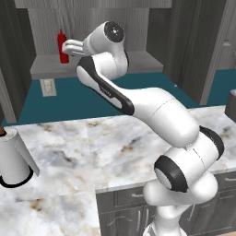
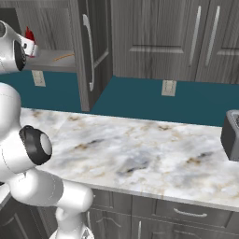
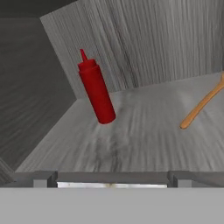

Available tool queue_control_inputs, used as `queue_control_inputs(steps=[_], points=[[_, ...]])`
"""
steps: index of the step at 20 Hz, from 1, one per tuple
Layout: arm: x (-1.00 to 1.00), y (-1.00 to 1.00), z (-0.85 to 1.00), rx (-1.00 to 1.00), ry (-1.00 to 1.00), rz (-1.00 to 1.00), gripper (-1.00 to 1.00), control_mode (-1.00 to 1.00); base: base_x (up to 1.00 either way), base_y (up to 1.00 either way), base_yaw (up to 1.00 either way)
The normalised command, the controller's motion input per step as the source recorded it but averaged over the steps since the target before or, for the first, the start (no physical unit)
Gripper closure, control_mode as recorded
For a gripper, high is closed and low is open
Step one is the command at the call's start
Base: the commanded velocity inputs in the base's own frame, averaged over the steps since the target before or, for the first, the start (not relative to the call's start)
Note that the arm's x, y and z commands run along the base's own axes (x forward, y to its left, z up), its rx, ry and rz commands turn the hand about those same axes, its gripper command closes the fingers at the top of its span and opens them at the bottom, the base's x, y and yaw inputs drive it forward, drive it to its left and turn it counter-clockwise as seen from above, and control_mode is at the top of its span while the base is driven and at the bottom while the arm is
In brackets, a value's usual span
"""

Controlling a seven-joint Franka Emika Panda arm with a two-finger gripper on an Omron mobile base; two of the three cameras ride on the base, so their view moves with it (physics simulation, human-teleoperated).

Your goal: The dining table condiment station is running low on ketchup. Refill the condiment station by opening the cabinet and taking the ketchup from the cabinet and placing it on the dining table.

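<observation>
The cabinet [image 1: 97, 64] stands open, and the red ketchup [image 3: 96, 92] bottle stands upright on its grey shelf near the back left corner. The same ketchup [image 1: 62, 46] shows at the shelf's left end in the left base view, and its red tip [image 2: 29, 33] peeks out beside the hand in the right base view. My gripper [image 3: 111, 180] is open at the shelf's front edge, a short way from the bottle and touching nothing. The hand [image 1: 71, 46] reaches into the cabinet just right of the bottle. The dining table is out of view.
An orange wooden utensil [image 3: 201, 105] lies on the shelf to the right of the bottle. The open cabinet door [image 2: 91, 51] hangs out to the right of the arm. Below is a marble counter [image 1: 92, 143] with a white cylinder [image 1: 16, 159] and a dark toaster [image 2: 231, 135].
</observation>
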Motion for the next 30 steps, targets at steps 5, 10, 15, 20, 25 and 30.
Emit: queue_control_inputs(steps=[5,10,15,20,25,30], points=[[0.24,0.14,-0.02,-0.04,0.0,0.0,-1.0,-1.0,0.0,0.0,0.0],[0.23,0.18,-0.02,-0.09,0.0,0.0,-1.0,-1.0,0.0,0.0,0.0],[0.37,0.14,-0.04,-0.06,0.0,0.0,-1.0,-1.0,0.0,0.0,0.0],[0.42,0.12,-0.16,-0.02,0.0,0.0,-1.0,-1.0,0.0,0.0,0.0],[0.33,0.08,0.0,-0.01,0.0,0.0,-1.0,-1.0,0.0,0.0,0.0],[0.3,0.12,0.0,-0.03,0.0,0.0,-1.0,-1.0,0.0,0.0,0.0]])
